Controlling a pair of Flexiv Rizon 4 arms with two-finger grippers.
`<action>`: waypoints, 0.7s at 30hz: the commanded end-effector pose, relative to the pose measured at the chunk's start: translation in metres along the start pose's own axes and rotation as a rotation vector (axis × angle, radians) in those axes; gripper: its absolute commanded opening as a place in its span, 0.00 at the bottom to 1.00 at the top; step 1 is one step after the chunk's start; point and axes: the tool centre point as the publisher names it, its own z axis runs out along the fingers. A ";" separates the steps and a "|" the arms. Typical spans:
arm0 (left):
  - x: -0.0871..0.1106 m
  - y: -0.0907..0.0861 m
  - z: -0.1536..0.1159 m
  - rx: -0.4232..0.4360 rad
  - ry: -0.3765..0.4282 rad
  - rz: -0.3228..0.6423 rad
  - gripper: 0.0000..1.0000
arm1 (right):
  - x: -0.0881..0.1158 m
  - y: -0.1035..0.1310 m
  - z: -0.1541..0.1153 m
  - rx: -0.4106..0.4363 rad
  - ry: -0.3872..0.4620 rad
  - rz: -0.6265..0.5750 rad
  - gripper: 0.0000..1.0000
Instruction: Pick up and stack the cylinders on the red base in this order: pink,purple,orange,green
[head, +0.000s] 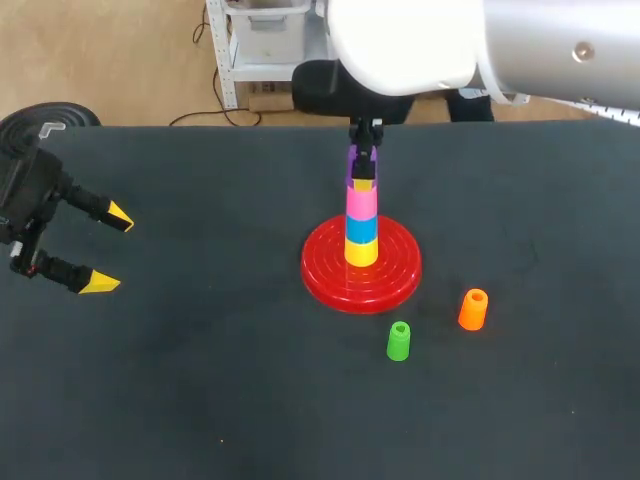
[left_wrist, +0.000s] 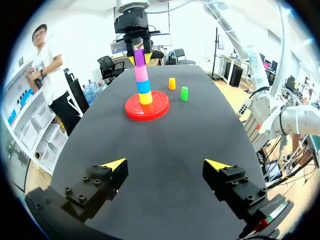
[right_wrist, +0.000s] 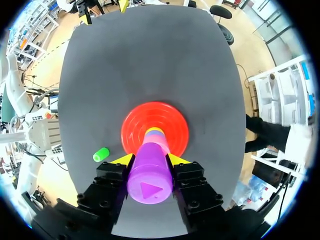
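On the red base (head: 330, 282) stands a stack: yellow (head: 361, 251) at the bottom, then blue (head: 361, 229), then pink (head: 361, 204). My right gripper (head: 362, 182) comes straight down over the stack and is shut on the purple cylinder (head: 356, 164), whose lower end is at the pink one's top. In the right wrist view the purple cylinder (right_wrist: 150, 175) fills the gap between the fingers, over the red base (right_wrist: 134, 125). The orange cylinder (head: 473, 309) and the green cylinder (head: 398, 341) stand on the table, orange front-right of the base and green in front of the base, slightly right of its middle. My left gripper (head: 110, 250) is open and holds nothing, far left.
The table is a black mat (head: 200, 400). A black round foot (head: 45, 117) sits at its far left corner, behind my left arm. In the left wrist view the stack (left_wrist: 143, 85), orange (left_wrist: 172, 83) and green (left_wrist: 184, 93) lie well ahead of the open left gripper (left_wrist: 166, 164).
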 end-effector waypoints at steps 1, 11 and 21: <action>0.001 0.000 0.000 -0.003 -0.003 0.003 1.00 | 0.001 0.001 -0.002 0.020 -0.003 -0.002 0.00; 0.001 0.000 0.000 -0.003 -0.003 0.003 1.00 | 0.012 0.005 -0.024 0.076 -0.024 0.027 0.00; 0.001 0.000 0.000 -0.003 -0.003 0.003 1.00 | 0.058 0.016 -0.016 0.069 -0.032 0.154 0.00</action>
